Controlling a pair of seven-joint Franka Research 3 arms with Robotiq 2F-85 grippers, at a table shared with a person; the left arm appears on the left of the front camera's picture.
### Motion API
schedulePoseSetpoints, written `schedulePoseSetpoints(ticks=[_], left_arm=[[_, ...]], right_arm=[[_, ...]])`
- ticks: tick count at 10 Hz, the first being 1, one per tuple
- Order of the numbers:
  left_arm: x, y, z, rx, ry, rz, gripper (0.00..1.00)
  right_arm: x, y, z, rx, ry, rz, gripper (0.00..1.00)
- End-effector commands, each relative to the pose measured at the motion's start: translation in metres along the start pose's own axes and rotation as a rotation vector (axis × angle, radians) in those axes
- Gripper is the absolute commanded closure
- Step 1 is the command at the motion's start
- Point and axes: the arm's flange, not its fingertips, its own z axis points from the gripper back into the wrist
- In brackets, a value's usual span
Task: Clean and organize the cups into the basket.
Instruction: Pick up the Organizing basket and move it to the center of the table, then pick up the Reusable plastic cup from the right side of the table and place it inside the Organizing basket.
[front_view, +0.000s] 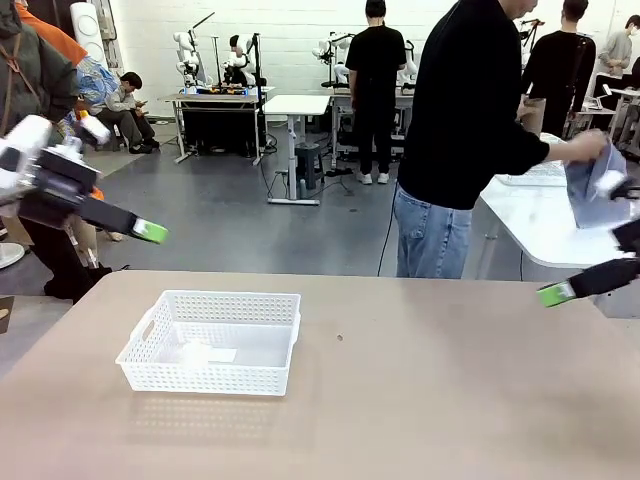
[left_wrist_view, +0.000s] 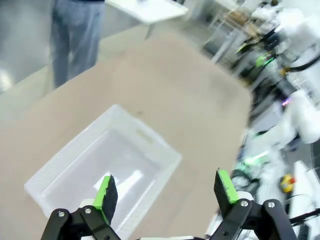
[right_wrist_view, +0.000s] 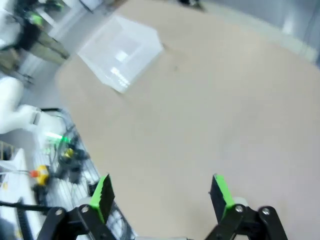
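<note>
The basket (front_view: 205, 378) sits flat on the bench (front_view: 420, 400), mouth up, likely parked there to be filled. It lies below and just ahead of the left tool (front_view: 150, 232), well apart from the right tool (front_view: 553, 294). Its long axis runs tool to tool, a handle cut-out facing the left one. Both tools hang released and empty, moving.

Front camera: fixed on robot's side of counter (front_view: 420, 380), faces across it toward person (front_view: 465, 120) and room beyond. Left wrist camera: looks down past left tool (left_wrist_view: 165, 189), close above basket (left_wrist_view: 67, 160). Right wrist camera: past right tool (right_wrist_view: 161, 191), basket farther off. All three share basket, counter.
</note>
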Motion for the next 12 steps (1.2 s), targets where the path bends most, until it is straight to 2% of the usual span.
schedulePoseSetpoints(ticks=[1, 3, 5, 8, 10, 11, 12], left_arm=[[-0.003, 0.045, 0.027, -0.235, -0.194, 0.478, 0.0], [-0.022, 0.074, 0.064, -0.121, -0.284, 0.581, 0.0], [-0.036, 0.084, 0.1, 0.042, -0.305, 0.622, 0.0], [-0.053, 0.08, 0.15, 0.271, -0.321, 0.655, 0.0], [-0.065, 0.074, 0.183, 0.277, -0.359, 0.661, 0.0], [-0.071, 0.067, 0.193, 0.205, -0.294, 0.659, 0.0], [-0.075, 0.063, 0.204, 0.102, -0.172, 0.642, 0.0]], right_arm=[[-0.008, -0.06, 0.013, 0.609, -0.323, -0.402, 0.0], [-0.043, -0.101, 0.037, 0.584, -0.446, -0.504, 0.0], [-0.067, -0.111, 0.064, 0.584, -0.532, -0.527, 0.0], [-0.099, -0.109, 0.115, 0.463, -0.543, -0.561, 0.0], [-0.124, -0.103, 0.148, 0.41, -0.584, -0.581, 0.0], [-0.135, -0.097, 0.163, 0.384, -0.589, -0.574, 0.0], [-0.144, -0.089, 0.177, 0.355, -0.591, -0.567, 0.0]])
